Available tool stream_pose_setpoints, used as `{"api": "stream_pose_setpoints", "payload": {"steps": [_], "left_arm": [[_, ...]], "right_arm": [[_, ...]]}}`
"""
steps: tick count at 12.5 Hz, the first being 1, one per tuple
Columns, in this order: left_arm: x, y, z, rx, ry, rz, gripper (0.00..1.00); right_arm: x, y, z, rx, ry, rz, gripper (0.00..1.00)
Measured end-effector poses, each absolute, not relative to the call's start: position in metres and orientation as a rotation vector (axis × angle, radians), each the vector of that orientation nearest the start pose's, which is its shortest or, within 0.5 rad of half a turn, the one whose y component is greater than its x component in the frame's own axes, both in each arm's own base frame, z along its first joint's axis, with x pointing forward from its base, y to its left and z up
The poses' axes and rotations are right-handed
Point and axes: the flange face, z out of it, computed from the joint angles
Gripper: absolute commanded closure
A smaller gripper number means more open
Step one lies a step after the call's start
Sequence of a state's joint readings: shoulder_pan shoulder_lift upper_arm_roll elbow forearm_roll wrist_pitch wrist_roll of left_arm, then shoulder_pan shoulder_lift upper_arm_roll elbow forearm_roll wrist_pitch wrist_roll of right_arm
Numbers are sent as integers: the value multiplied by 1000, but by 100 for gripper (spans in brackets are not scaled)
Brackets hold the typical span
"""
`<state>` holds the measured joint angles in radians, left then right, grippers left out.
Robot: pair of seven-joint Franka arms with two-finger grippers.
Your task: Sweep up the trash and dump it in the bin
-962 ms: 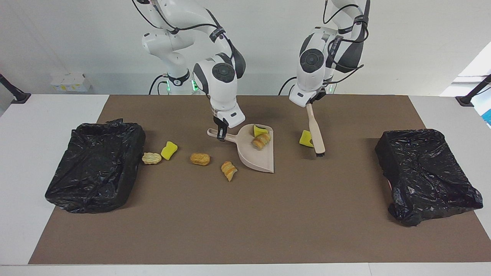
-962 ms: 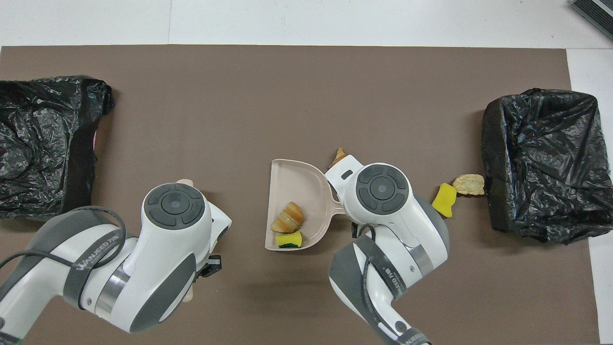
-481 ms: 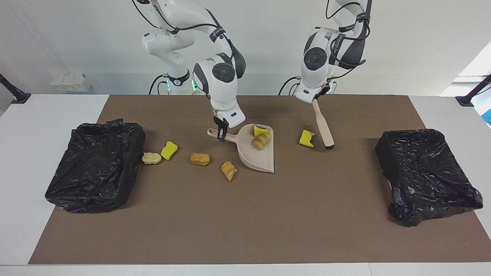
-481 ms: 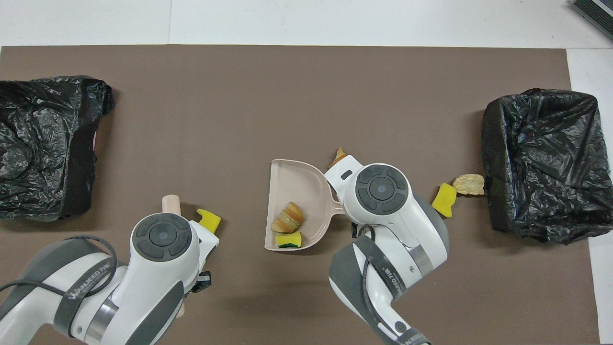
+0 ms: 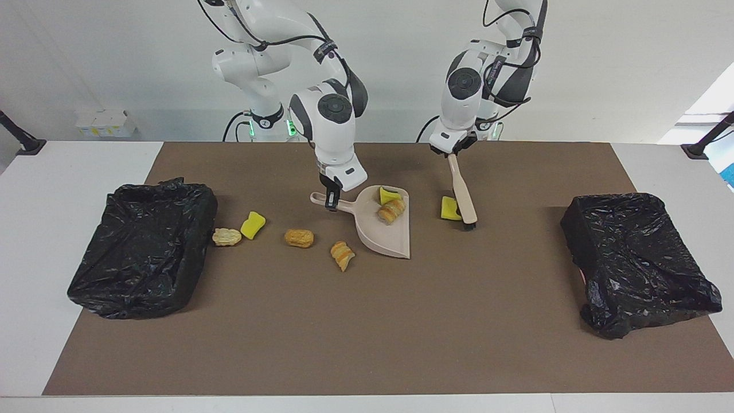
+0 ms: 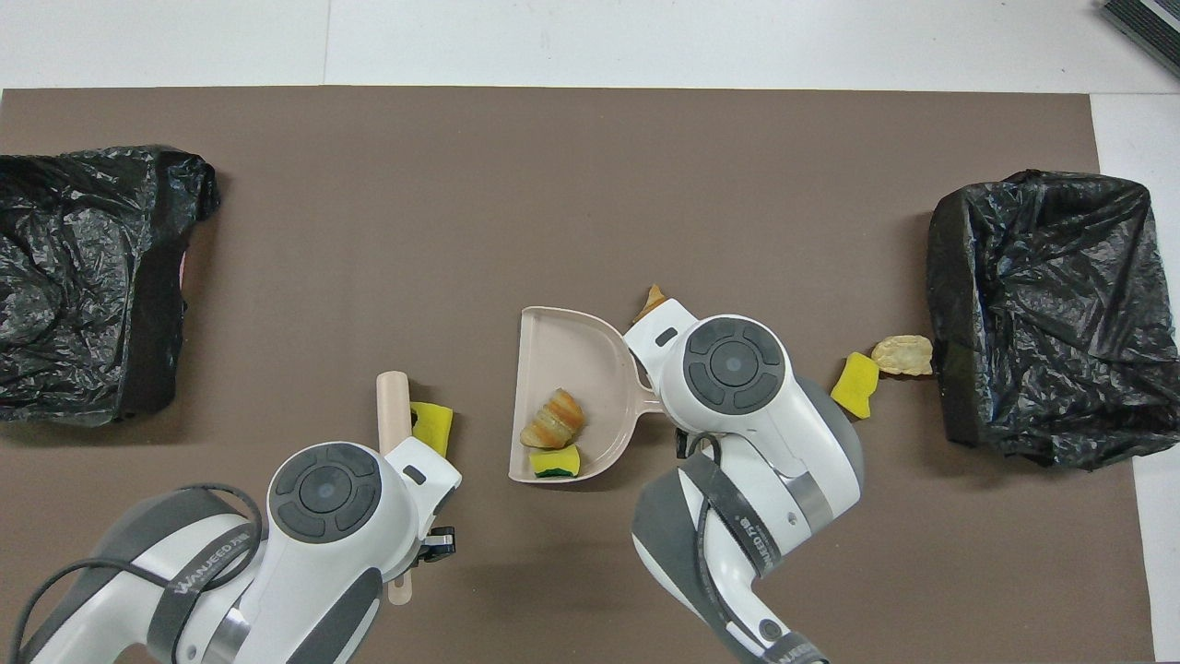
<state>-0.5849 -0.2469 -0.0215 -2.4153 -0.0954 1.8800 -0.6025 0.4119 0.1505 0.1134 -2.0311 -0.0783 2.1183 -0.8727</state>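
Observation:
My right gripper is shut on the handle of the beige dustpan, which lies flat on the brown mat. A yellow sponge scrap and a bread lump lie in the pan. My left gripper is shut on the beige brush, whose bristle end rests on the mat against another yellow scrap, on the pan's open side. Several more trash pieces lie loose on the pan's handle side: two bread lumps, a yellow scrap and a pale lump.
A bin lined with a black bag stands at the right arm's end of the table, the pale lump close to its wall. A second black-lined bin stands at the left arm's end. The brown mat covers the table's middle.
My left arm swung the brush round the yellow scrap and nudged it a little toward the dustpan. The right arm and the dustpan have not moved.

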Motion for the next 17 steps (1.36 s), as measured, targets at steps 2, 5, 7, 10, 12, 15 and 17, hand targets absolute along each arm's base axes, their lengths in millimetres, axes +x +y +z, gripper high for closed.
{"api": "stream_pose_setpoints", "payload": {"steps": [2, 5, 7, 10, 12, 15, 17], "left_arm": [[345, -262, 383, -3113, -33, 403, 100], [334, -292, 379, -3149, 61, 367, 100], [327, -316, 384, -3232, 68, 336, 100], [322, -335, 391, -3274, 98, 313, 100], [318, -347, 399, -3286, 119, 299, 100], [321, -356, 412, -3303, 98, 281, 100], [325, -359, 426, -3303, 102, 298, 100]], "right_arm": [[496, 285, 368, -2384, -2099, 110, 100], [496, 287, 366, -2379, -2105, 105, 100], [496, 288, 366, -2378, -2106, 106, 100], [496, 288, 365, -2378, -2106, 107, 100], [496, 287, 365, -2378, -2105, 108, 100], [496, 287, 363, -2379, -2103, 112, 100], [497, 287, 362, -2379, -2102, 115, 100]]}}
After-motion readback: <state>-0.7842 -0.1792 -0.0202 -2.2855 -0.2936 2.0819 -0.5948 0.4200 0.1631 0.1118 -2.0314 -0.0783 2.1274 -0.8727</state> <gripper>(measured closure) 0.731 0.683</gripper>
